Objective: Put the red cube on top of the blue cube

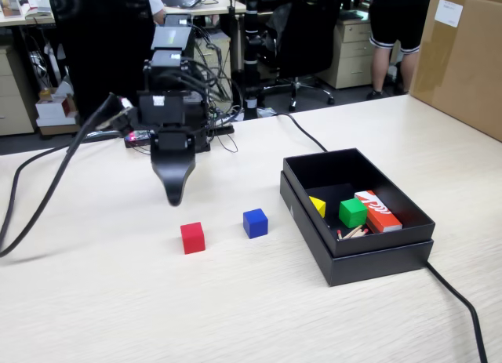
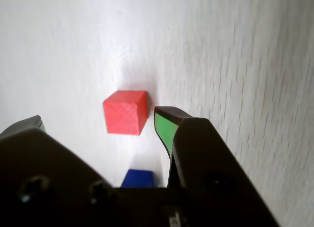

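- Two cubes mattered to you at this moment: the red cube [image 1: 192, 237] sat on the pale worktop [image 1: 118, 300], and the blue cube [image 1: 255, 223] sat near it, to its right in the fixed view, the two clearly apart and neither stacked.
- Your end effector [image 2: 98, 120] hung above the worktop, just behind the red cube in the fixed view; its jaws stood apart and held nothing. In the wrist view the red cube lay ahead of the gap between them, close to the green-faced fingertip [image 2: 164, 126] on the right.
- You could judge the red cube as light, rigid and matte, so it should not crush and should slip little; the flat opposite side faces looked like the sensible place to grip, squarely and near mid-height, so that it would sit level on the blue cube.
- The landing face was no larger than the cube, so a tilted grip would probably have made it topple.
- Much was cut off for you: the wrist view showed only a sliver of the blue cube behind the end effector body, and the left jaw tip barely showed at the frame edge.
- The fixed view showed the jaws as one dark tapered shape, so the opening could only be read from the wrist view.
- The black box [image 1: 408, 245] to the right held a green cube [image 1: 352, 212] and other pieces, well apart from your work.
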Robot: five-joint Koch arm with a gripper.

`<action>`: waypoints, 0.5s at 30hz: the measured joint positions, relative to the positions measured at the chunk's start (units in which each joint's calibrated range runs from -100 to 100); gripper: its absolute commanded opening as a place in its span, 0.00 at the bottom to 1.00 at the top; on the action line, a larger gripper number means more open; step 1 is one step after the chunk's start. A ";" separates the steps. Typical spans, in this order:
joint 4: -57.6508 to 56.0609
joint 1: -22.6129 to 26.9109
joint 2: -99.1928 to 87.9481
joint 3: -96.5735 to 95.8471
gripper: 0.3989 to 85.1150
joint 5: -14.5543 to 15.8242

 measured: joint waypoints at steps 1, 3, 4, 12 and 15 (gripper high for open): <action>-0.08 -0.10 3.50 0.27 0.53 -0.15; -0.08 -0.10 4.79 0.37 0.53 -0.15; 0.00 0.00 6.21 1.55 0.53 -0.15; 0.00 0.49 14.24 4.75 0.53 -0.15; 0.00 0.98 14.37 4.75 0.53 -0.34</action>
